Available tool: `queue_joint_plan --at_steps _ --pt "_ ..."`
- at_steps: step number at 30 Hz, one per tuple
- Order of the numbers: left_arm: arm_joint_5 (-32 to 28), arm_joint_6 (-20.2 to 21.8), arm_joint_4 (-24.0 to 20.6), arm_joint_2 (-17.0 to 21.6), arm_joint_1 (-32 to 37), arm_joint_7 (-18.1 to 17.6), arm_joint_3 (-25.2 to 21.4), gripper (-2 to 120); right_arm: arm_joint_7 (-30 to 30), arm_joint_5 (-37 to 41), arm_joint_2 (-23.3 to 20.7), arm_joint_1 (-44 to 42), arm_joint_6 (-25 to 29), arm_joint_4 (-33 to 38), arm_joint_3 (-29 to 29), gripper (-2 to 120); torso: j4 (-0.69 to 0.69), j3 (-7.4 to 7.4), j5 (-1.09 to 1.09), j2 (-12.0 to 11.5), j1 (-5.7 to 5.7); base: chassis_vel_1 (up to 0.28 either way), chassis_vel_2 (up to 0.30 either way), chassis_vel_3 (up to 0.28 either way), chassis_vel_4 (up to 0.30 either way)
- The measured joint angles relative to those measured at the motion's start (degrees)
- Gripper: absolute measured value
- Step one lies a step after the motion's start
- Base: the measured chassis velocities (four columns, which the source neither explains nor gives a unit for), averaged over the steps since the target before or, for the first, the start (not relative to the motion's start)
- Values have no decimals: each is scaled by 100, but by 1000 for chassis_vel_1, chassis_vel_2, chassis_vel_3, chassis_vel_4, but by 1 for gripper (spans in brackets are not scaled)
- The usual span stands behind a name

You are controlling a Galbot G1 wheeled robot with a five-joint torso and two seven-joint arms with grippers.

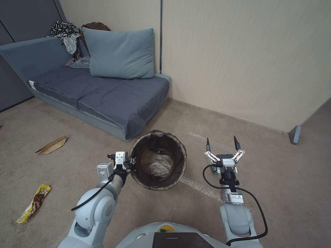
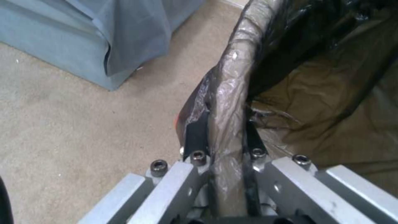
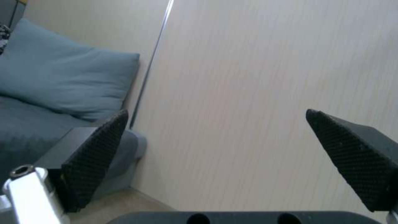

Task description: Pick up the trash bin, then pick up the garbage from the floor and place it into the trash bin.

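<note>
You have a low grey-blue sofa bed [image 1: 103, 93] along the left wall, its dark cover hanging over the front corner. A blue-grey pillow [image 1: 120, 53] leans upright against the beige wall panel [image 1: 241, 58] at the sofa's far end. Just left of the pillow you can see a heap of clothes [image 1: 69, 38], patterned black and white with a brown piece behind. The tan carpet [image 1: 282, 179] carries a faint pale streak, and a small grey wedge [image 1: 295, 134] stands at the wall's right corner.

Pale grey rounded arms trail black cables to silver end effectors with black, textured fingertips [image 3: 95, 155].
</note>
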Motion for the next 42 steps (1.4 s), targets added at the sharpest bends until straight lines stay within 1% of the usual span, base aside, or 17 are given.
queue_joint_plan --at_steps 6,8,9,10,12,14,15,21,23,26,28,29,32,34,38,39,42 --pt "11 2 0 0 1 1 9 0 -2 33 0 12 -365 133 46 100 0 0 0 0 0 0 0 0 0" --pt "16 2 0 3 0 4 16 0 -90 167 -9 34 -875 230 94 100 0 0 0 0 0 0 0 0 0" --pt "16 2 0 3 0 4 16 0 -90 167 -9 34 -875 230 94 100 0 0 0 0 0 0 0 0 0" --pt "16 2 0 7 -2 7 18 0 -117 245 -61 57 -1076 235 94 100 -1 0 1 0 0 0 0 0 0" --pt "19 2 0 16 -23 10 32 0 -220 561 -384 152 -1768 192 124 100 2 0 0 0 0 0 0 0 0" --pt "19 2 0 19 -29 10 37 0 -247 633 -474 168 -1896 159 135 100 2 0 0 0 0 0 0 0 0" --pt "20 2 14 32 -53 12 60 0 -285 771 -648 197 -2159 76 163 100 1 0 1 0 0 0 0 0 0" --pt "19 2 32 46 -74 15 79 0 -314 916 -806 221 -2384 -8 186 100 -1 1 1 0 0 0 0 0 0" --pt "18 2 44 58 -94 18 92 0 -384 1070 -978 262 -2608 -119 204 100 -1 0 1 0 0 0 0 0 0" --pt "18 2 45 59 -98 18 93 0 -394 1086 -999 268 -2633 -132 205 100 -1 1 1 0 0 0 0 0 0" --pt "17 2 58 72 -134 25 105 0 -522 1269 -1209 355 -2941 -318 188 100 1 0 1 0 0 0 0 0 0" --pt "17 2 58 72 -134 25 105 0 -522 1269 -1209 355 -2941 -318 188 100 1 0 1 0 0 0 0 0 0" --pt "26 -1 75 76 -168 40 145 0 -627 1482 -1567 610 -3327 -897 -83 100 0 1 2 0 0 0 0 0 0" --pt "34 -1 75 73 -168 43 149 0 -655 1482 -1620 656 -3353 -1015 -129 100 1 1 2 0 0 0 0 0 0" --pt "114 -4 92 50 -165 48 168 0 -882 1689 -1924 889 -3423 -1608 -339 100 0 1 0 0 0 0 0 0 0" --pt "114 -4 92 50 -165 48 168 0 -882 1689 -1924 889 -3423 -1608 -339 100 0 1 0 0 0 0 0 0 0" --pt "240 -9 123 -4 -161 48 261 0 -1015 1784 -2058 1077 -3415 -2059 -526 100 0 1 0 0 0 0 0 0 0"
